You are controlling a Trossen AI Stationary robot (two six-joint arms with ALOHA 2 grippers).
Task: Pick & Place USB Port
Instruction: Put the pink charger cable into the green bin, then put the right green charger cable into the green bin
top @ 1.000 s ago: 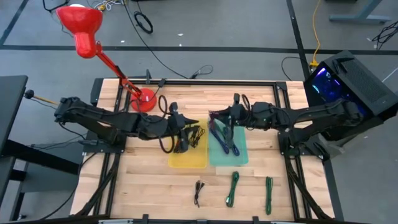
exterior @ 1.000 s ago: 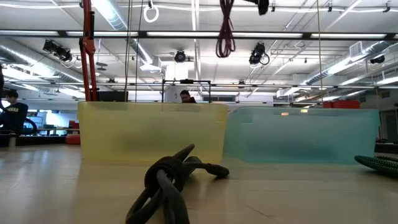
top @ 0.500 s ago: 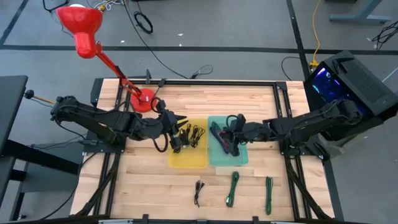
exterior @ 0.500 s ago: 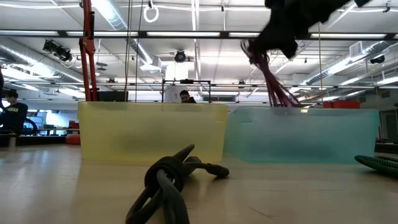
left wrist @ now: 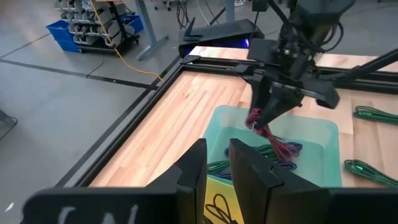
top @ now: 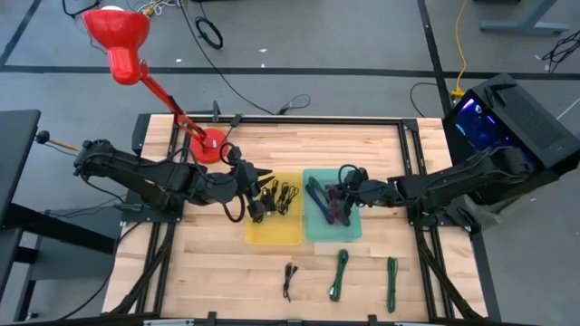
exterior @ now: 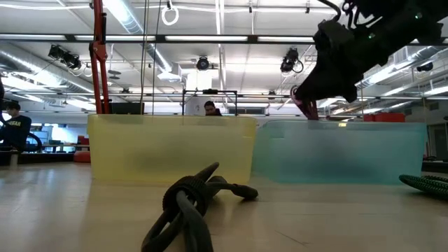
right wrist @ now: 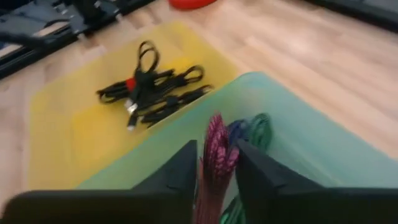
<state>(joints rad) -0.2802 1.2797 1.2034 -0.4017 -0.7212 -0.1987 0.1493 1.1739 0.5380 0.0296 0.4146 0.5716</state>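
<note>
Maroon USB cable [right wrist: 216, 155] pinched in the right gripper [top: 343, 192], dangling into the teal bin [top: 354, 230] mid-bench (left gripper [top: 264, 195] waits over the yellow bin [top: 272, 233], fingers slightly apart, empty).

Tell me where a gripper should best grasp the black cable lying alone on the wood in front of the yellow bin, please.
Grip the black cable at its bundled middle, coming straight down from above. It lies flat on the table with free space on both sides, so fingers can probably close across its narrow width.
</note>
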